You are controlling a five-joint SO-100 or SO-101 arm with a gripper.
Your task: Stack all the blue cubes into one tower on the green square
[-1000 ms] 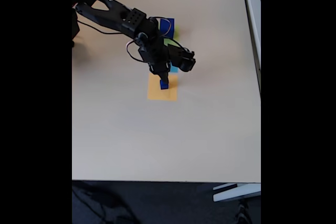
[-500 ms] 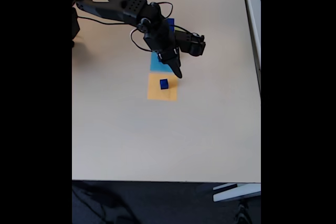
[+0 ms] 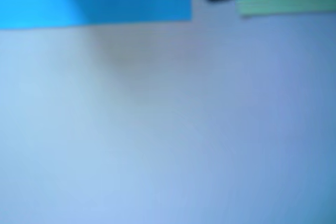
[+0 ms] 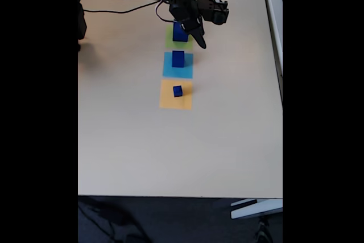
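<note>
In the fixed view the black pincer, its opening unreadable, hangs just right of the largest dark-blue cube on the lime-green square, the medium dark-blue cube lying below-left.

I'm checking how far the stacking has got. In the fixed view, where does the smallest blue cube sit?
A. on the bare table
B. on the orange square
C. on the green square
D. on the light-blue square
B: the smallest blue cube rests on the orange square, nearest the camera, while the larger cubes stand on the light-blue square and the green square.
</note>
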